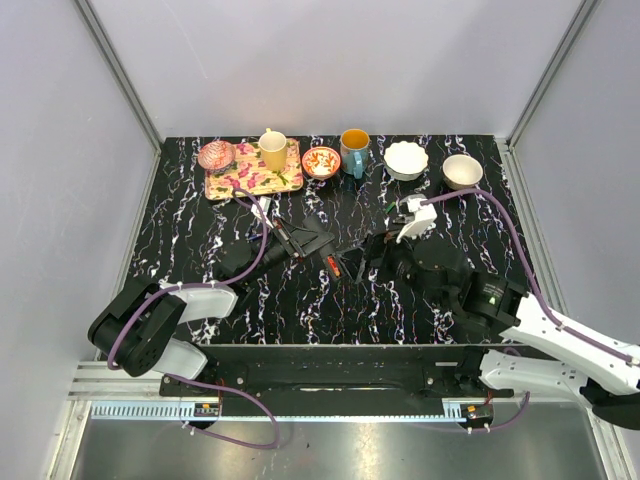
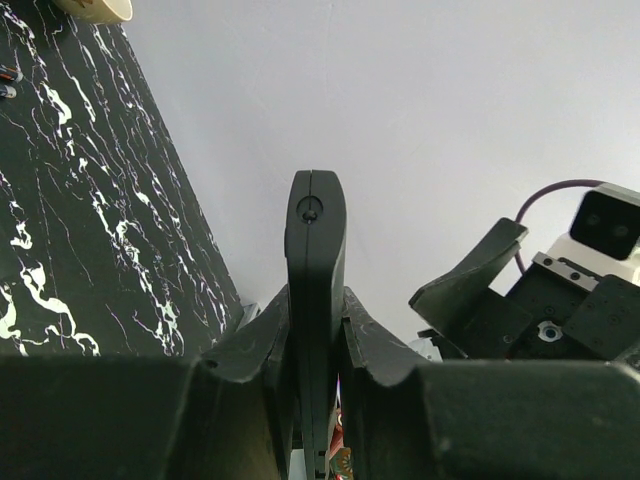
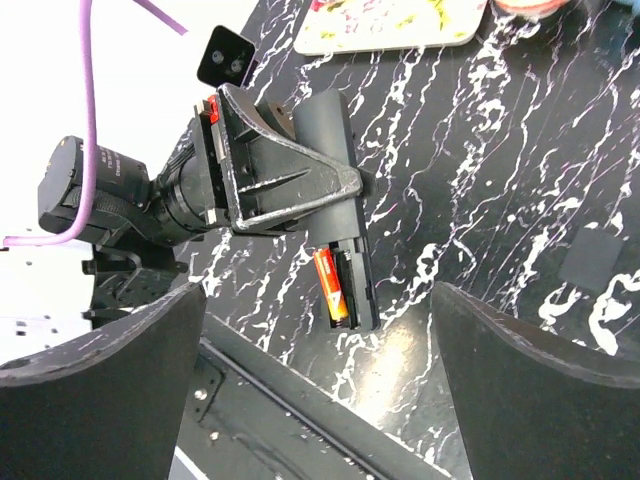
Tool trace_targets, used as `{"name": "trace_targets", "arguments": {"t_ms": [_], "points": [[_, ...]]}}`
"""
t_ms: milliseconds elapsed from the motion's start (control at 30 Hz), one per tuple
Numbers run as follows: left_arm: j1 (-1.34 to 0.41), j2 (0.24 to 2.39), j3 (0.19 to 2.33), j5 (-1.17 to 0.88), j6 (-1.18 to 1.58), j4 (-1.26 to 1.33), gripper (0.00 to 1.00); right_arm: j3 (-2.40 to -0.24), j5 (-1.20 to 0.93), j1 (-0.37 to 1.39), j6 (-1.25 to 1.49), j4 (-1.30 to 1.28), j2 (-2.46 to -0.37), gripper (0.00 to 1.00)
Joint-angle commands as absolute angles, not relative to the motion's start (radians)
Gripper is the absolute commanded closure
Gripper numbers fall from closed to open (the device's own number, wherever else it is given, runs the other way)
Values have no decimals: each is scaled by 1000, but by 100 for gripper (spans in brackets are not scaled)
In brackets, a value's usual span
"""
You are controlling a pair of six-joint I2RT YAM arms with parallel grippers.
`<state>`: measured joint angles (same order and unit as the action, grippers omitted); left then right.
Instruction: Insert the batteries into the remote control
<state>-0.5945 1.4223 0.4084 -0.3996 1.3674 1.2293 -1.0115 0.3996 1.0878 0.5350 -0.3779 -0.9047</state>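
Note:
My left gripper point(image 1: 303, 240) is shut on the remote control point(image 1: 322, 252), a slim black bar held off the black marbled table point(image 1: 200, 260). In the left wrist view the remote point(image 2: 315, 250) stands edge-on between the fingers of the left gripper point(image 2: 316, 300). In the right wrist view the remote point(image 3: 335, 160) has its battery bay open at the free end, with one orange battery point(image 3: 333, 288) in one slot; the other slot looks dark. My right gripper point(image 3: 320, 295) is wide open and empty, facing that end, and sits just right of the remote in the top view point(image 1: 368, 256).
Along the far edge stand a floral tray point(image 1: 285, 180) with a yellow cup point(image 1: 272, 150), a pink bowl point(image 1: 216, 155), a red patterned bowl point(image 1: 321, 161), a teal mug point(image 1: 354, 150) and two white bowls point(image 1: 406, 159). A small dark flat square point(image 3: 592, 258) lies on the table.

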Motion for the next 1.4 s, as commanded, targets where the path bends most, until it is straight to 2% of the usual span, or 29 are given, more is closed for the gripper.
{"name": "trace_targets", "arguments": {"t_ms": [0,167,433,700,1367], "points": [[-595,1419,434,-399,1377,1362,100,-973,301,1031,716,-342,-887,0],[-595,1413,443,-380,1385,1350,100,-908,-50,795,916,-330,-911,0],[-595,1396,422,-373,1378,1338,100,-857,-284,729,1006,-170,-997,0],[-595,1401,433,-383,1376,1341,100,-853,-347,729,1026,-118,-1072,1],[-595,1394,436,-388,1376,1345,100,-770,-354,692,1146,21,-1131,11]]}}
